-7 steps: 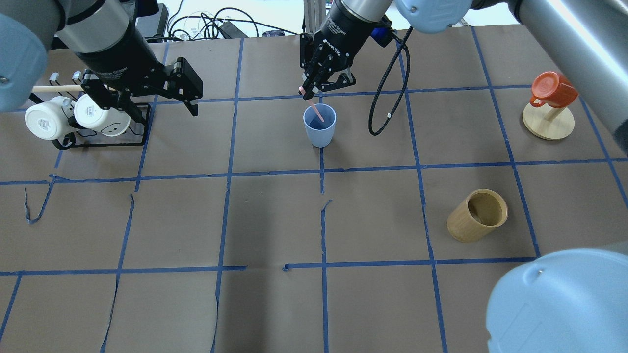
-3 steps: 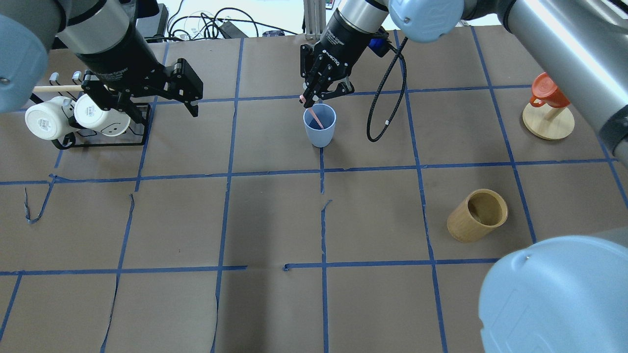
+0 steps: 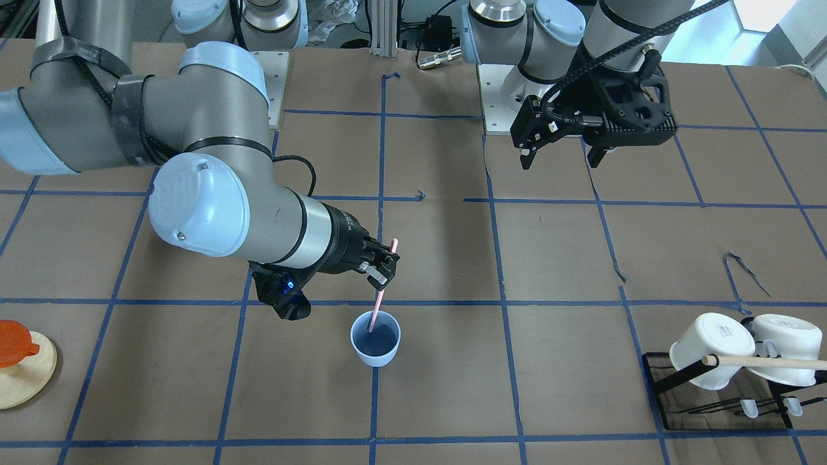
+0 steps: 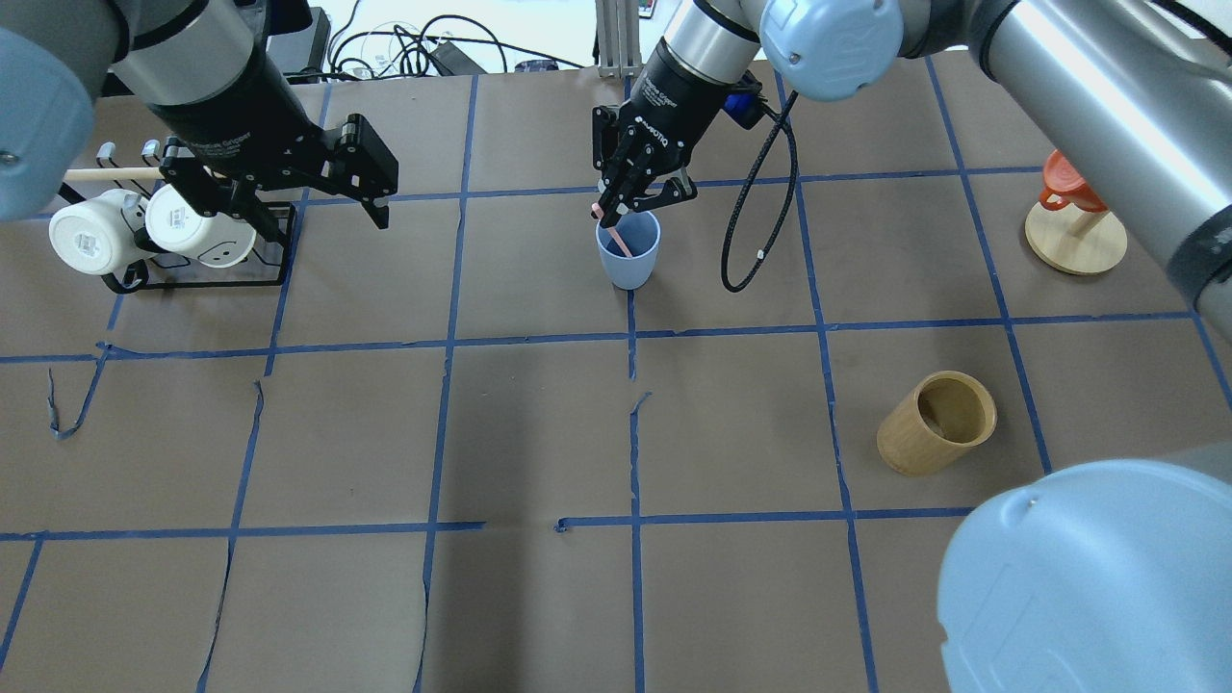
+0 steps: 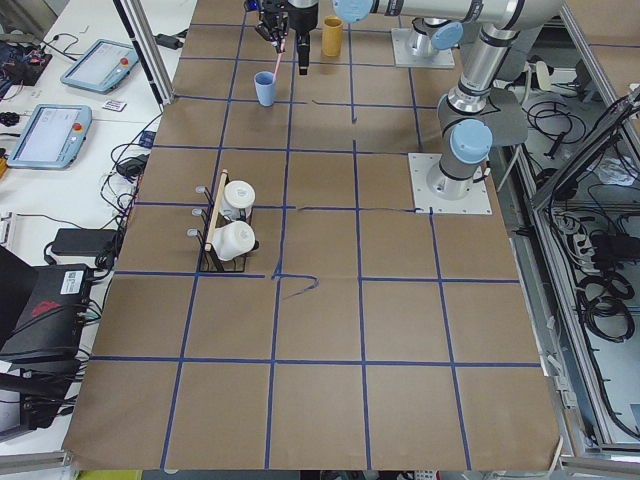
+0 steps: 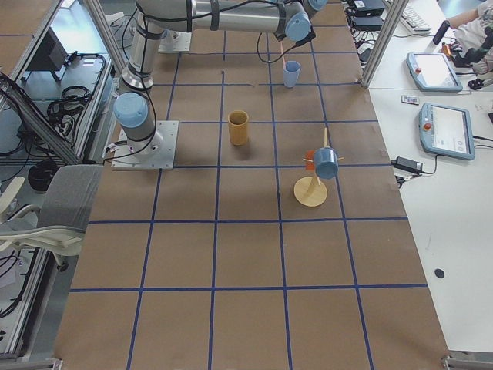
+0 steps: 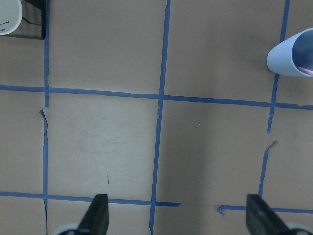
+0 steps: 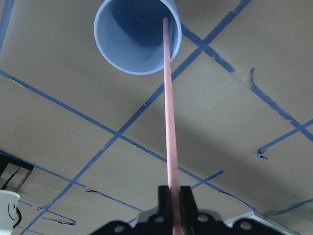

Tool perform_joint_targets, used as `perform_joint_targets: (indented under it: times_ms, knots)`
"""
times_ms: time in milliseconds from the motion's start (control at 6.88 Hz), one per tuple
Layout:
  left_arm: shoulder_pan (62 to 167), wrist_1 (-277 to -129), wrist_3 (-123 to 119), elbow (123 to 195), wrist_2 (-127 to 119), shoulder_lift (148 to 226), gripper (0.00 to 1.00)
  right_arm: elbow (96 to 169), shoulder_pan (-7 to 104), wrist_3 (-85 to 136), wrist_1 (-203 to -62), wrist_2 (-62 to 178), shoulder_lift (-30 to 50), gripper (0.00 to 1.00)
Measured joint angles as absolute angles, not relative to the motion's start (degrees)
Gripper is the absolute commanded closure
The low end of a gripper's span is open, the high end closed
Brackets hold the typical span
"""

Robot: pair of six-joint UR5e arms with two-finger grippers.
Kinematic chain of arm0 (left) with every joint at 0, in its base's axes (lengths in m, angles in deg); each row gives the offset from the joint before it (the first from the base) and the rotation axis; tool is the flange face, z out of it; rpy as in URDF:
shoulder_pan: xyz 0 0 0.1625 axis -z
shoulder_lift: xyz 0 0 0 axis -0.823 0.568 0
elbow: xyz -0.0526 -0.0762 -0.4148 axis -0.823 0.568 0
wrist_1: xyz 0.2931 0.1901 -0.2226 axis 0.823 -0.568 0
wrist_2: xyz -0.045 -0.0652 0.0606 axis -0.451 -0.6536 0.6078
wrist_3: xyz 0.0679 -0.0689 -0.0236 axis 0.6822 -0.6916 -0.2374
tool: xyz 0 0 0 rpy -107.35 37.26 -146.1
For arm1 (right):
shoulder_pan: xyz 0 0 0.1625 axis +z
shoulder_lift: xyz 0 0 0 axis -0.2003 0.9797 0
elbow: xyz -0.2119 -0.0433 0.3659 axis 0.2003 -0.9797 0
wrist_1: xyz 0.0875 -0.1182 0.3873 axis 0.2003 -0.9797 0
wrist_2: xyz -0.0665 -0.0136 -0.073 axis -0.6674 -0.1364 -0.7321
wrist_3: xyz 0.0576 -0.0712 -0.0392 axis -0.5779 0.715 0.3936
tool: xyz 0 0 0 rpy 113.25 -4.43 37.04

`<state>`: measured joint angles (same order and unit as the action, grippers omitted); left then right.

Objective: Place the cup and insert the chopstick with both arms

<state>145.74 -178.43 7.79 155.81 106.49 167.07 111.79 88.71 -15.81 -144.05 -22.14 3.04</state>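
The pale blue cup stands upright near the table's middle; it also shows in the front view and the right wrist view. My right gripper is shut on the pink chopstick, whose lower end sits inside the cup's mouth. The stick is tilted. My left gripper hangs open and empty above the table, left of the cup, its fingertips spread wide. The cup's edge shows in the left wrist view.
A black rack with two white mugs and a long wooden rod stands at the left. A tan bamboo cylinder stands at the right front. An orange mug hangs on a wooden stand at far right.
My right gripper has come down and forward toward the cup, pushing the pink chopstick deeper into it. The left arm has not moved.
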Motion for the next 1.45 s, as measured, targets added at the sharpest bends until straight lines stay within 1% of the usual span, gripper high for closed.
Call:
perform_joint_targets:
  times_ms: [145,291,581,872,1017,1162,1453]
  knots:
    - [145.74,-178.42,7.79,155.81,106.46,167.07,0.00,112.10,88.70,-15.93,-144.23,-22.14,2.96,0.47]
    - [145.74,-178.43,7.79,155.81,106.44,167.07,0.00,112.28,88.67,-15.84,-144.32,-22.17,2.88,0.39]
    - [145.74,-178.44,7.79,155.80,106.43,167.07,0.00,112.07,88.59,-15.76,-144.49,-22.61,3.01,0.35]
    - [145.74,-178.41,7.79,155.77,106.43,167.07,0.00,110.88,88.14,-15.82,-146.67,-25.90,3.97,0.35]
    - [145.74,-178.41,7.79,155.74,106.43,167.06,0.00,109.84,87.95,-14.18,-147.47,-28.82,4.92,0.26]
    - [145.74,-178.44,7.79,155.70,106.43,167.02,0.00,109.18,87.69,-10.28,-147.95,-32.80,6.73,0.25]
    - [145.74,-178.46,7.79,155.66,106.39,166.99,0.00,109.46,85.54,0.17,-147.49,-38.32,12.06,0.12]
